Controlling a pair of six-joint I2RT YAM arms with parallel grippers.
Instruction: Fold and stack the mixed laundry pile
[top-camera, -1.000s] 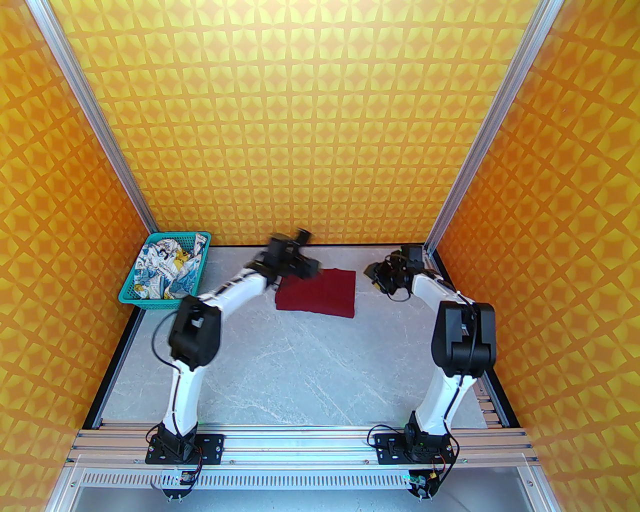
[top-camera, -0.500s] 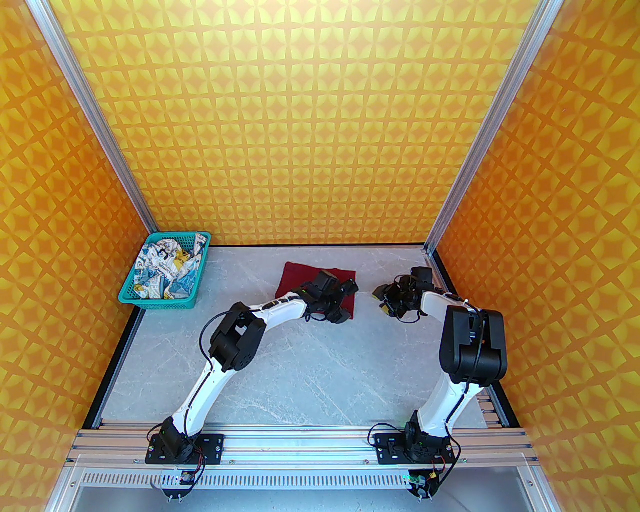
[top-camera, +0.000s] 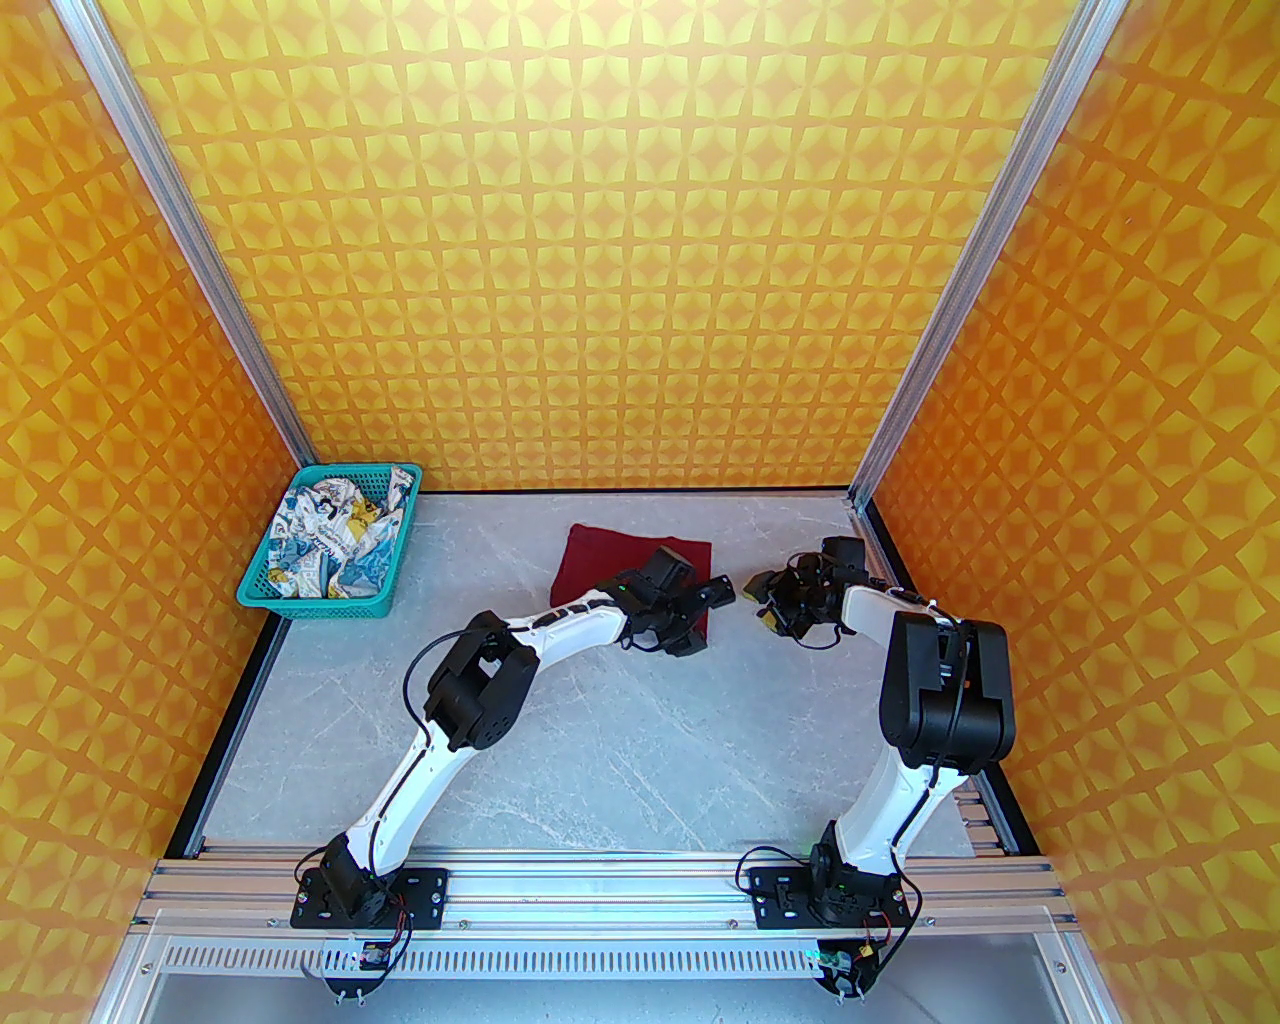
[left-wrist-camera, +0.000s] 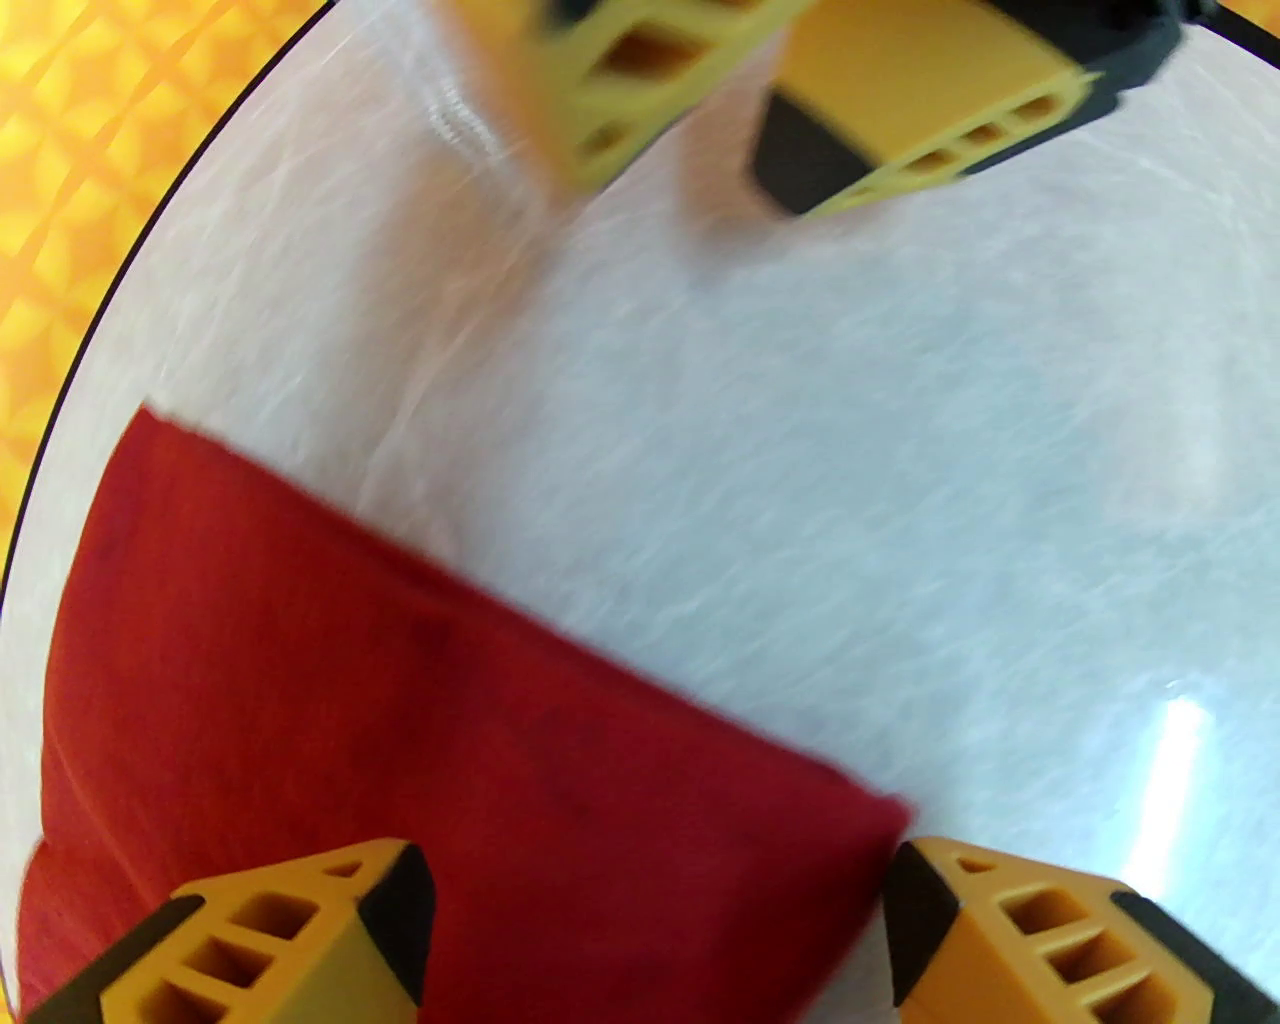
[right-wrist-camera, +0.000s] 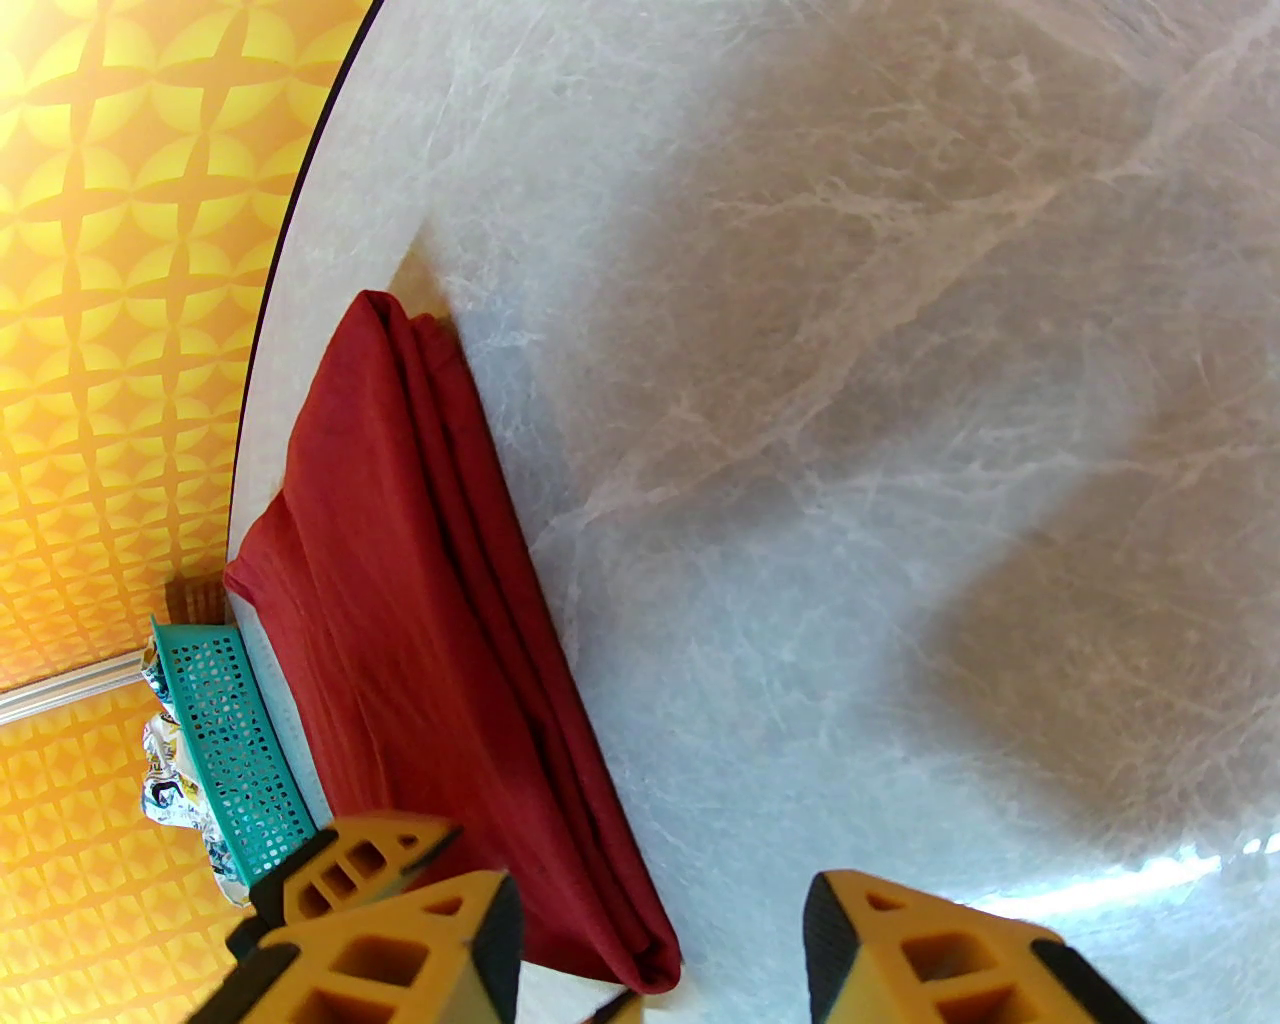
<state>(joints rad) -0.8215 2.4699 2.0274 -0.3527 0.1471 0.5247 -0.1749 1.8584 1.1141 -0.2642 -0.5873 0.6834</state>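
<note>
The dark red T-shirt (top-camera: 610, 565) lies folded into a rectangle at the back middle of the table. My left gripper (top-camera: 705, 617) hovers over its near right corner, open, its fingertips (left-wrist-camera: 400, 900) astride the red cloth (left-wrist-camera: 400, 740). Just right of the shirt, my right gripper (top-camera: 760, 602) faces the left one, open, low over the table. In the right wrist view the folded shirt (right-wrist-camera: 420, 620) runs along the left, its corner ending between my right gripper's (right-wrist-camera: 660, 930) fingers. The white printed garment (top-camera: 330, 540) lies crumpled in the basket.
The teal perforated basket (top-camera: 262, 592) stands in the back left corner and also appears as the basket (right-wrist-camera: 235, 740) in the right wrist view. Orange patterned walls close off the back and both sides. The grey marble table (top-camera: 600, 740) is bare in front of the shirt.
My left arm swung from the shirt's back left edge across to its near right corner and its jaws widened. My right gripper came down and slightly nearer.
</note>
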